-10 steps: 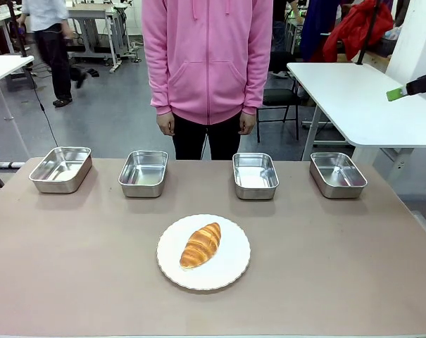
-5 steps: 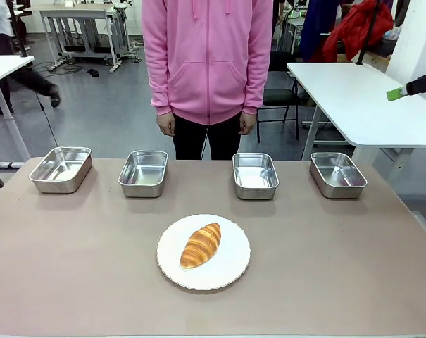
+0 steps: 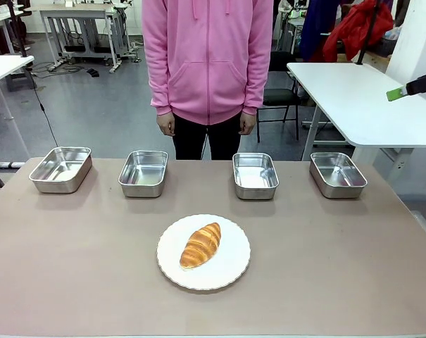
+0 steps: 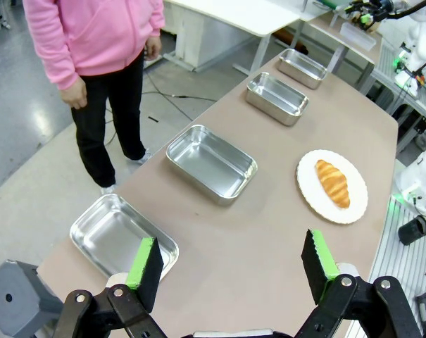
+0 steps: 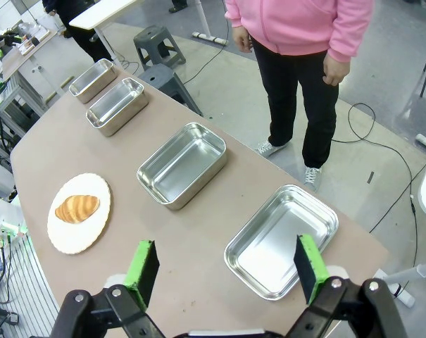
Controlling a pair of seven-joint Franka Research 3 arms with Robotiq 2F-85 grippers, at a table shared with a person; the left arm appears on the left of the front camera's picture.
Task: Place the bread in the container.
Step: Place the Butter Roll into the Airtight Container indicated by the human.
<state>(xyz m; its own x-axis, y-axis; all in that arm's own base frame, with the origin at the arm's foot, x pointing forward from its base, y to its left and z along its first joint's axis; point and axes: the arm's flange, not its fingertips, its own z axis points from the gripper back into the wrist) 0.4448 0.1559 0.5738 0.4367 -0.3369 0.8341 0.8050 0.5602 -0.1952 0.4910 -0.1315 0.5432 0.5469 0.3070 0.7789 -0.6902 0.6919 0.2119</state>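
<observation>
High over table: left claw and right claw wide open, empty; bread on plate.

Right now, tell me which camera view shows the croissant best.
The front view. The croissant lies near and central on the white plate, its ridges and paler stripes plain. Both wrist views show it whole on the plate too, but farther off and smaller, toward one side of the picture, with less crust detail.
</observation>
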